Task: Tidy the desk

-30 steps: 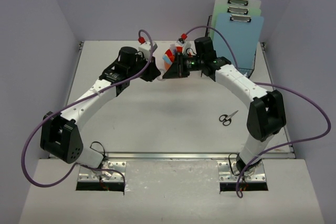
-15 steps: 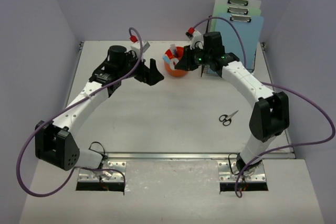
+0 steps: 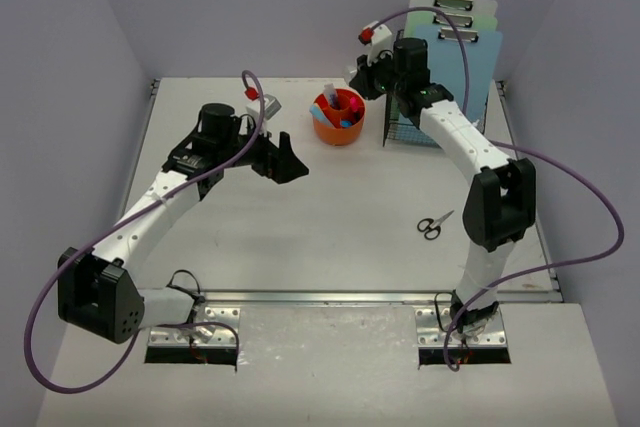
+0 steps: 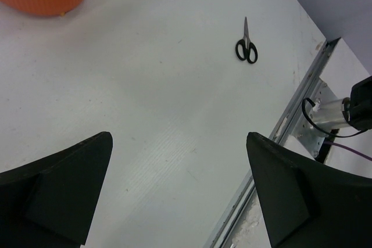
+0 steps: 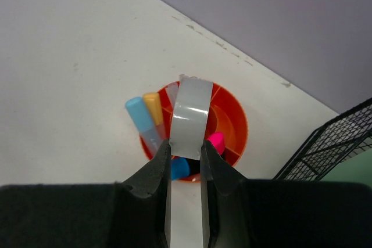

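Desk (image 3: 330, 207), white and walled in lavender, spreads out before both arms, partway through a tidy-up. A second ago the two grippers crowded together at the orange cup (image 3: 338, 119). Since then the left gripper (image 4: 178, 143) has sprung wide open and drawn back to the left, holding nothing. The right gripper (image 5: 186, 146) has lifted toward the back wall, its jaws narrow around a grey roll of tape (image 5: 192, 117) held on edge above the cup.

The cup now stands upright on its own near the back edge. It holds markers, among them a blue one (image 5: 139, 115), a yellow one (image 5: 154, 105) and a pink one (image 5: 216, 142). Just to its right, a black wire rack (image 3: 403, 132) carries three clipboards (image 3: 460, 62) standing upright.

The tape looks bound for the cup. A pair of scissors (image 3: 430, 225) lies loose near the right edge, so the job appears unfinished.
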Robot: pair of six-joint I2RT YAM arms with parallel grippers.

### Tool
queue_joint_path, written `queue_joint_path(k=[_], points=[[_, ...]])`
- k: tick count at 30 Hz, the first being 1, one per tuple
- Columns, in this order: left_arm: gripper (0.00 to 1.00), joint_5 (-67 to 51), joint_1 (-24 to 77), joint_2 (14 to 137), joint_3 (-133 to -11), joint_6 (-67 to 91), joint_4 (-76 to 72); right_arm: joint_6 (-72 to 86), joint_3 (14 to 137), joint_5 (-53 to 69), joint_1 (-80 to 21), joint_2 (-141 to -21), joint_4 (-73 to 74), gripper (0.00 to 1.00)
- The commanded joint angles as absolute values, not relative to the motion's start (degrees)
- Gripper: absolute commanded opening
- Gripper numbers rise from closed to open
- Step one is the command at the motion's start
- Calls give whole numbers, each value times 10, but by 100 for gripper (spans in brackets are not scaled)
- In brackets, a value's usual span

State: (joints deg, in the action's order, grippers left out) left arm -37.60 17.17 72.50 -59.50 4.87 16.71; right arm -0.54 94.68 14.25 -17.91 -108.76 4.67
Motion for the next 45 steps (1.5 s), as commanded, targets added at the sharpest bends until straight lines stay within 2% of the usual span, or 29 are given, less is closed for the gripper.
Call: queue_joint_path(k=[1, 9, 33, 45], points=[[100, -384, 171, 698, -591, 56, 150, -47, 988, 73, -179, -1128, -34, 0], [100, -387, 171, 694, -587, 61, 152, -102, 987, 136, -169, -1174, -49, 0], [100, -390, 171, 704, -592, 66, 156, -117, 997, 176, -139, -1247, -12, 0], [100, -393, 171, 713, -589, 62, 156, -123, 1045, 187, -138, -1273, 114, 0]])
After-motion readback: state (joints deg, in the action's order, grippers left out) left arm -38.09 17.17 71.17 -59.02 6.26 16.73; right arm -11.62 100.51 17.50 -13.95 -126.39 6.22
